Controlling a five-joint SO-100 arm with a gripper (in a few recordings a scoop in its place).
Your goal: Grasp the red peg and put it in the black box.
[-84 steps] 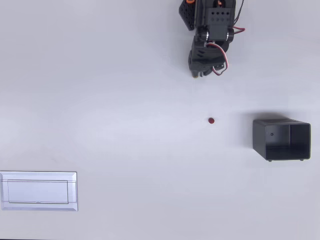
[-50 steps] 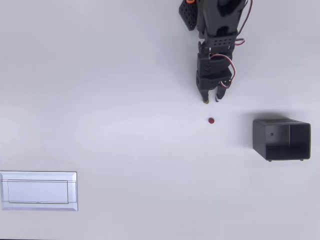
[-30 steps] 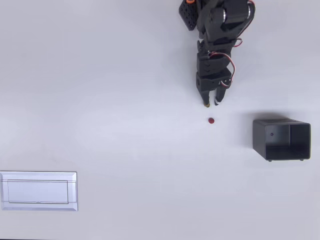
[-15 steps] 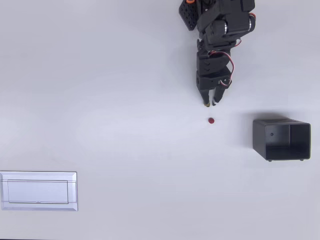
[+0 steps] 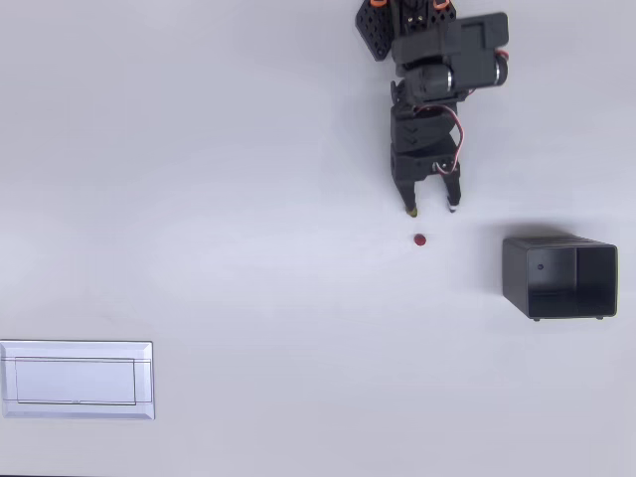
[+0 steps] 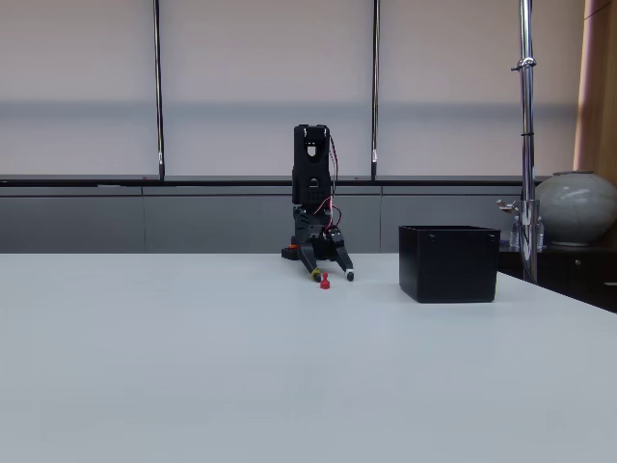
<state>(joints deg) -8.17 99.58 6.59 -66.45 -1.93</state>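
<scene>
The red peg (image 5: pixel 420 239) is a tiny dark red dot on the white table; in the fixed view the peg (image 6: pixel 325 282) stands upright in front of the arm. My gripper (image 5: pixel 431 209) hangs open just above it in the overhead view, the fingertips spread and nothing between them. In the fixed view the gripper (image 6: pixel 332 276) is low over the table right behind the peg. The black box (image 5: pixel 558 277) sits to the right of the peg, its opening showing; the box (image 6: pixel 448 262) stands right of the arm in the fixed view.
A flat white tray (image 5: pixel 78 380) lies at the lower left of the overhead view, far from the peg. The arm's base (image 5: pixel 397 25) sits at the top edge. A metal pole (image 6: pixel 526 135) and a round jar (image 6: pixel 576 207) stand behind the table's right side.
The gripper came down from the top toward the peg and stopped just short of it. In the last half second its fingers spread from nearly shut to open.
</scene>
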